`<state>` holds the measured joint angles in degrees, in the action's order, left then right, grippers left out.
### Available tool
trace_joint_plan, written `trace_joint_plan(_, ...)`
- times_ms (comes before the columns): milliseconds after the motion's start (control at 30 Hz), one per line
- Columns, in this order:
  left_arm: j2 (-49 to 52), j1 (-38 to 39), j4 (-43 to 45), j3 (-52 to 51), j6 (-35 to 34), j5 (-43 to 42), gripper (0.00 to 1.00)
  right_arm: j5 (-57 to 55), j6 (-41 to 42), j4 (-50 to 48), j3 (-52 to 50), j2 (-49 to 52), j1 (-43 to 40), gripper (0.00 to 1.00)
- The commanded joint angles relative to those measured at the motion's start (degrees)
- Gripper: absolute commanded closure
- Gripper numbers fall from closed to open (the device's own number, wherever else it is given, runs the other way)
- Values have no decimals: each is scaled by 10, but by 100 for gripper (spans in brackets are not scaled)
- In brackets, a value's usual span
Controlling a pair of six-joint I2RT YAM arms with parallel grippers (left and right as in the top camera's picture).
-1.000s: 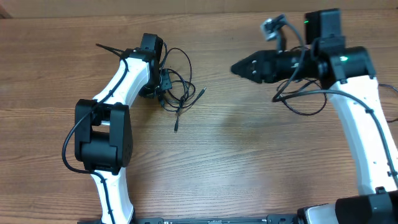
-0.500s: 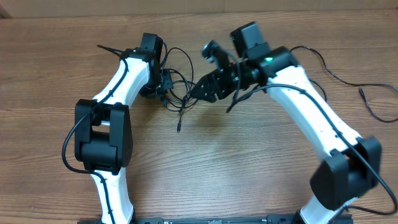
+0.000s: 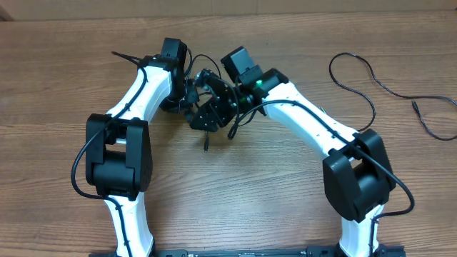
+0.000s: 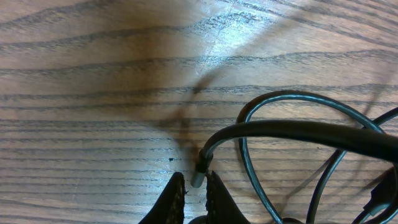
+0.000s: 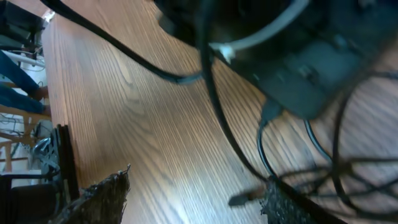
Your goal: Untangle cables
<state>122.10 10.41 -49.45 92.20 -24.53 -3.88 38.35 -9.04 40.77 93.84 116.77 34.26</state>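
Your left tool is pinching shut on a plug end of the tangled cables, which are lying on the desk toward 11 o'clock. Your right tool is hovering over the knot, jaws spread wide, gripping nothing. A loose cable is trailing at 2 o'clock.

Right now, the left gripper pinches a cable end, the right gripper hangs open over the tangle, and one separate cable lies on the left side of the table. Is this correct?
Only the side is wrong: the overhead view shows the separate cable on the right side of the table. The left gripper does pinch a cable end, and the right gripper hangs open over the tangle.
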Motion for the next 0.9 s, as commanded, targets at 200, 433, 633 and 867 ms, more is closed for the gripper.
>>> trace_joint_plan(200,-6,2,3,-2,-10,-6,92,-17,-5,-31,1,42,7,30)
trace_joint_plan(433,-6,2,5,-2,-10,-6,92,-24,-5,-66,1,75,7,30)
trace_joint_plan(633,-6,2,5,-2,-10,-6,92,-23,-4,-71,1,80,7,38)
trace_joint_plan(867,-6,2,5,-2,-10,-6,92,-2,15,-71,1,80,7,74)
